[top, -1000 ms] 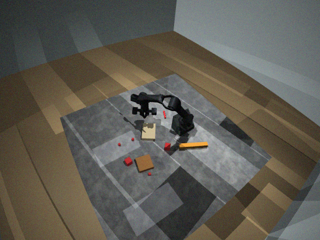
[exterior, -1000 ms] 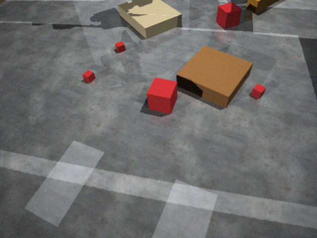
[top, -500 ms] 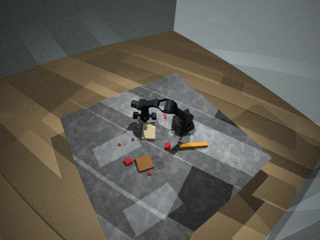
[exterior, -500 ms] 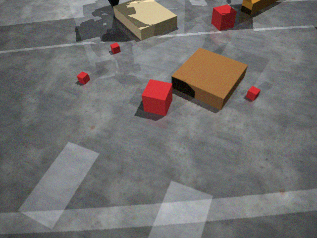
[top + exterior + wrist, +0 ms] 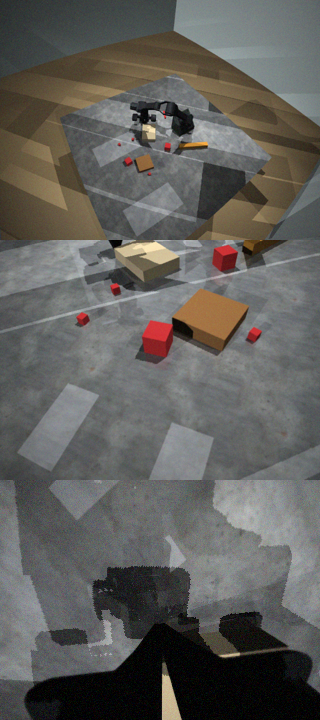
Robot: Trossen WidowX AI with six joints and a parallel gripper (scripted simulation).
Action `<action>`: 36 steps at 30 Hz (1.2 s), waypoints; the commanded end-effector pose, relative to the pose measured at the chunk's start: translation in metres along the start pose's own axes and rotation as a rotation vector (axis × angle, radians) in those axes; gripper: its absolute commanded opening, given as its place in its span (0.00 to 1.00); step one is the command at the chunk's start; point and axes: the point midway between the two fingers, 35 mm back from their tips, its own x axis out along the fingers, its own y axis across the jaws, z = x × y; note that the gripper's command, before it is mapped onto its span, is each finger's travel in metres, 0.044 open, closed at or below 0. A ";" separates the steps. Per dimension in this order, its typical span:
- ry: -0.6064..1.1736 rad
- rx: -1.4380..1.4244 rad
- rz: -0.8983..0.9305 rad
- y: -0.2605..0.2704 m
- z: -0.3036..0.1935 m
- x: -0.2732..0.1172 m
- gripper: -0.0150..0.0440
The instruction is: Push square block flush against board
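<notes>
So the hand [image 5: 144, 121] [image 5: 115, 243] [image 5: 159, 628] is closed on nothing, right by the tan slab [image 5: 148, 133] [image 5: 148, 256] [image 5: 171, 702]. The brown slab [image 5: 144, 162] [image 5: 210, 314] sits clearly apart from the tan one, and the orange bar [image 5: 193, 145] [image 5: 258, 246] is off to one side of it too.

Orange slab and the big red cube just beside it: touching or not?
Apart. The top view shows a strip of grey floor between the slab and the cube.
</notes>
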 end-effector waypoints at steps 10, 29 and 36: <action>0.007 0.001 0.001 0.000 -0.023 0.000 0.25; 0.009 0.001 0.000 0.000 -0.053 -0.001 0.25; 0.009 0.001 0.000 -0.001 -0.065 -0.001 0.25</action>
